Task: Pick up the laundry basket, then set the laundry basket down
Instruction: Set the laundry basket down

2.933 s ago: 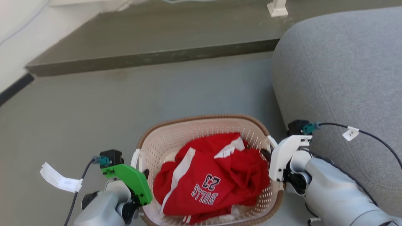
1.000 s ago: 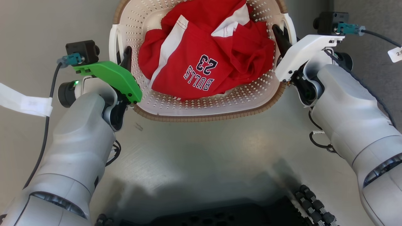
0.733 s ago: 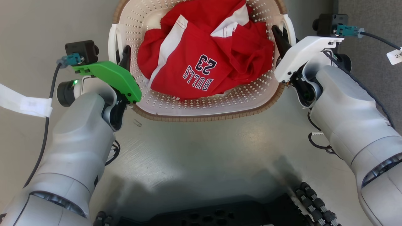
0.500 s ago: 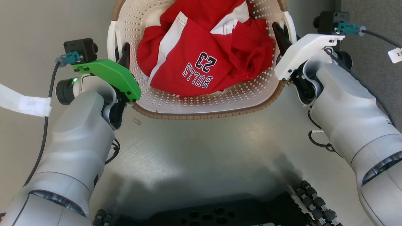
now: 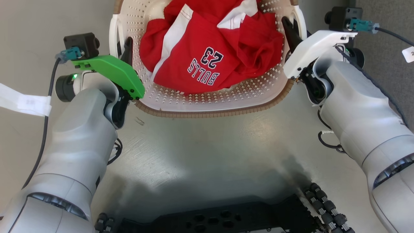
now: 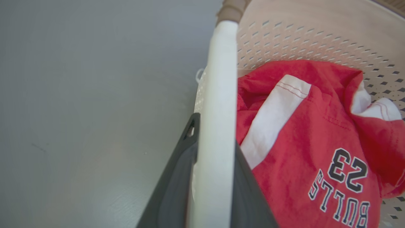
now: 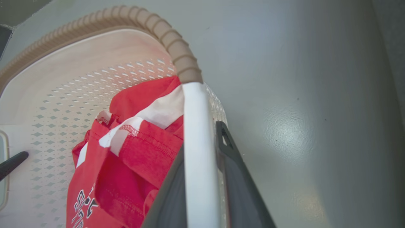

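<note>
Two side handles of the laundry basket [image 5: 207, 113] are each pinched by a gripper. At the far left a white paper tag [image 5: 22, 100] hangs on the left arm's cable over the grey floor [image 5: 210, 145]. The left gripper [image 6: 215, 177] is clamped on the left handle [image 6: 218, 95], with one dark finger outside and one inside. The basket lies between the arms, ahead of the robot's black base [image 5: 220, 220], and holds a crumpled red jersey [image 5: 213, 48]; whether it touches the floor cannot be told. The right gripper [image 7: 199, 177] is clamped on the right handle [image 7: 196, 126]. A grey sofa [image 5: 388, 64] stands just beside the right arm.
</note>
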You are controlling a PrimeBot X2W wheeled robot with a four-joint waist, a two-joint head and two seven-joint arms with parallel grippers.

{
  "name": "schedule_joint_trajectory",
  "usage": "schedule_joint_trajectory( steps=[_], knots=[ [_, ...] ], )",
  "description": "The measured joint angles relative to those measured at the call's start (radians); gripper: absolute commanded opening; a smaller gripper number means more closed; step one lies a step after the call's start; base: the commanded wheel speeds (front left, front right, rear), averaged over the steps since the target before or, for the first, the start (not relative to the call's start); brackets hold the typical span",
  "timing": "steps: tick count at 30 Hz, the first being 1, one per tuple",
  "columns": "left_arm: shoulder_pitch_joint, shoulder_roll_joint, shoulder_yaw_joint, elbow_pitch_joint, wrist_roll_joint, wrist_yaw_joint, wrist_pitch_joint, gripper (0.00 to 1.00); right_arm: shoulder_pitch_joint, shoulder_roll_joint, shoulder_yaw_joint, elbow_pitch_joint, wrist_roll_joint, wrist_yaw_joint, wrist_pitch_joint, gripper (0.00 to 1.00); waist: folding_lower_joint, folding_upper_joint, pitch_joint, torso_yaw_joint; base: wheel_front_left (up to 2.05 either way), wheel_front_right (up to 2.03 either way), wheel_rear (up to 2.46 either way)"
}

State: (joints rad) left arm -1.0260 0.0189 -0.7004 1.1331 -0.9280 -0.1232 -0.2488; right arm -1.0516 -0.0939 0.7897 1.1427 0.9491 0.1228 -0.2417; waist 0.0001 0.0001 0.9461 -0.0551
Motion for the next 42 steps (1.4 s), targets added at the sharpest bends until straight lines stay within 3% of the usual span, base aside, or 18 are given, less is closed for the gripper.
schedule_joint_trajectory(
  steps=[18,19,20,21,22,23,24,42],
  knots=[
    [-0.005,0.0,0.032,-0.016,0.021,0.0,0.0,0.0,-0.009,0.002,-0.016,0.007,-0.011,0.0,-0.001,0.0,0.0,0.0,0.012,-0.003,0.0,0.0,0.0],
    [-0.005,0.0,0.034,-0.016,0.024,0.0,0.0,0.0,-0.01,0.002,-0.017,0.007,-0.014,0.0,-0.001,0.16,0.0,0.0,0.012,-0.003,0.0,0.0,0.0],
    [-0.005,0.0,0.036,-0.016,0.027,-0.001,0.0,0.25,-0.011,0.002,-0.018,0.006,-0.018,0.0,-0.001,0.38,0.0,0.0,0.012,-0.003,0.0,0.0,0.0],
    [-0.005,0.0,0.039,-0.016,0.027,-0.001,0.0,0.46,-0.011,0.002,-0.021,0.005,-0.018,0.0,-0.001,0.9,0.0,0.0,0.012,-0.003,0.0,0.0,0.0],
    [-0.005,0.0,0.044,-0.016,0.027,-0.001,0.0,0.71,-0.011,0.002,-0.023,0.005,-0.019,0.0,-0.004,1.0,0.0,0.0,0.013,-0.003,0.0,0.0,0.0],
    [-0.005,0.002,0.046,-0.015,0.027,-0.001,0.0,0.9,-0.012,0.001,-0.025,0.005,-0.019,0.0,-0.009,1.0,0.0,0.0,0.013,-0.003,0.0,0.0,0.0],
    [-0.005,0.002,0.047,-0.015,0.027,-0.001,-0.003,1.0,-0.012,0.0,-0.027,0.006,-0.019,0.0,-0.009,1.0,0.0,0.0,0.013,-0.003,0.0,0.0,0.0],
    [0.005,0.002,0.046,0.0,0.034,-0.001,-0.003,1.0,-0.007,0.0,-0.058,0.01,-0.037,0.001,-0.009,1.0,-0.0001,0.0,-0.027,-0.003,0.0,0.0,0.0]
  ],
)
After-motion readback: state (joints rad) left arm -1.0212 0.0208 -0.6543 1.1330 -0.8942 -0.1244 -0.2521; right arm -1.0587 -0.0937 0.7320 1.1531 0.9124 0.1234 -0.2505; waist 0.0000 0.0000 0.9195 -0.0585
